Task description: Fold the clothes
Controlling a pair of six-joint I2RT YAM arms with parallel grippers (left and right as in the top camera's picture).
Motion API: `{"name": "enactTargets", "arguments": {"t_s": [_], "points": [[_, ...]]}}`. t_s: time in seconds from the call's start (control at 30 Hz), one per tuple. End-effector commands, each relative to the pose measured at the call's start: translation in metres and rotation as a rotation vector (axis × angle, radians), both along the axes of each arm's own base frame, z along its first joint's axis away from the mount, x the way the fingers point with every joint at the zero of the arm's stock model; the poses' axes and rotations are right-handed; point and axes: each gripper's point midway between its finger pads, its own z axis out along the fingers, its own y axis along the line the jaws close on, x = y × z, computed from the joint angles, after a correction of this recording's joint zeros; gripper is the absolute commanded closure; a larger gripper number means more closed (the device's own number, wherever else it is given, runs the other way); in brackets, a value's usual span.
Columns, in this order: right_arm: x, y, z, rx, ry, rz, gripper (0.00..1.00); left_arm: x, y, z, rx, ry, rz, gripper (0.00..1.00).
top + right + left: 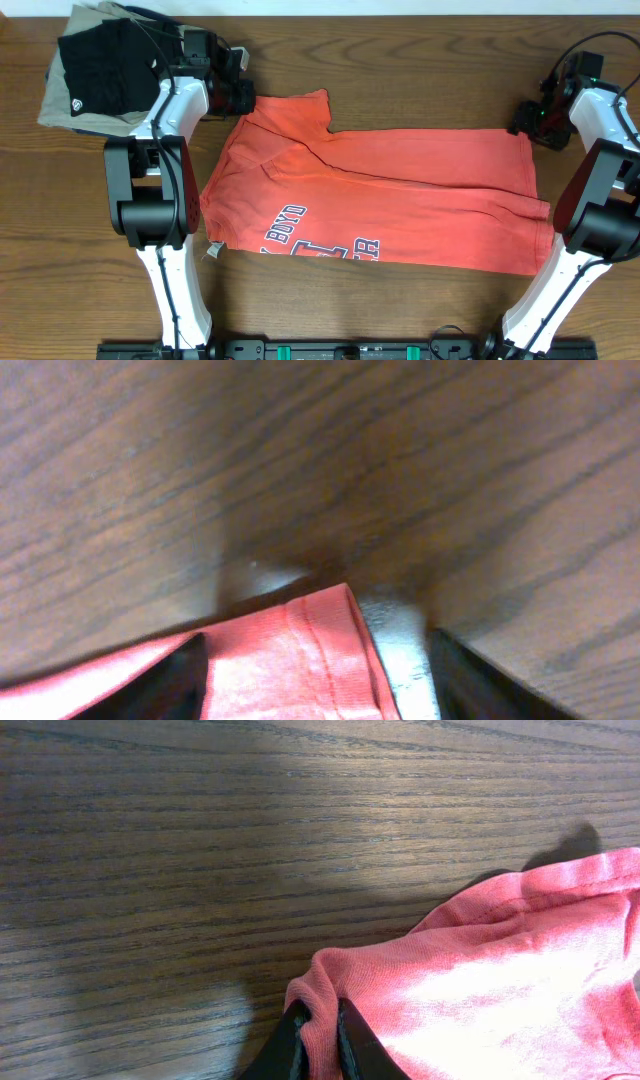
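Item, left arm [176, 110]: rounded white link shells alternating with bulky black joint housings, thin black cables [158, 48] looping off its far end; left gripper [248, 98] black and blocky, its fingers [290, 1050] matte black, narrow and tapered. Item, right arm [600, 115]: the same white shells and black housings, a black cable [575, 50] arching over its far end; right gripper [524, 124] black with small green glints on its body, its fingers [165, 680] dark and wedge-shaped. Both stand on a black base rail [330, 350] along the near edge, fitted with green inserts.
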Motion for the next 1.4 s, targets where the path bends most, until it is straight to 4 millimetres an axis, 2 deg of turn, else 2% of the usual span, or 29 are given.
{"name": "enactTargets", "arguments": {"t_s": [0.0,0.03,0.07,0.2,0.27,0.33,0.37,0.47,0.53,0.83,1.03,1.13,1.37], "points": [[-0.008,0.006,-0.025,0.025,0.059,0.001,0.51,0.002,0.001,-0.003,-0.006,0.002,-0.005,0.89],[-0.008,0.006,-0.025,0.026,0.059,0.0,0.65,0.002,0.001,-0.003,-0.006,0.001,-0.005,0.89],[-0.008,0.006,-0.025,0.026,0.059,-0.003,0.74,0.002,0.001,-0.002,-0.006,-0.001,-0.005,0.89],[-0.008,0.006,-0.025,0.029,0.06,-0.019,0.77,0.002,0.0,-0.002,-0.007,-0.001,-0.005,0.89],[-0.008,0.006,-0.025,0.029,0.058,-0.021,0.83,0.002,0.0,-0.002,-0.006,-0.001,-0.005,0.89],[-0.007,0.006,-0.025,0.028,0.055,-0.021,0.96,0.002,0.0,-0.002,-0.006,-0.002,-0.006,0.89],[-0.007,0.006,-0.024,0.028,0.055,-0.021,0.99,0.002,0.0,-0.002,-0.006,-0.001,-0.005,0.89],[-0.006,0.005,-0.023,0.028,0.055,-0.021,0.99,0.004,0.0,0.003,-0.007,-0.012,-0.006,0.94],[-0.005,0.004,-0.019,0.028,0.056,-0.023,0.99,0.005,-0.001,0.013,-0.014,-0.032,-0.009,0.94],[0.001,0.002,0.014,0.034,0.071,-0.024,0.99,0.008,-0.012,0.089,-0.022,-0.174,-0.032,0.94],[-0.01,0.008,0.025,0.064,0.123,-0.038,0.99,-0.004,-0.014,0.118,-0.021,-0.191,-0.036,0.94],[-0.015,0.017,0.032,0.11,0.131,-0.035,0.99,-0.015,-0.014,0.117,-0.023,-0.149,-0.034,0.94],[-0.03,0.031,0.053,0.172,0.157,-0.029,0.99,-0.049,-0.012,0.099,-0.014,0.015,-0.029,0.94]]}}
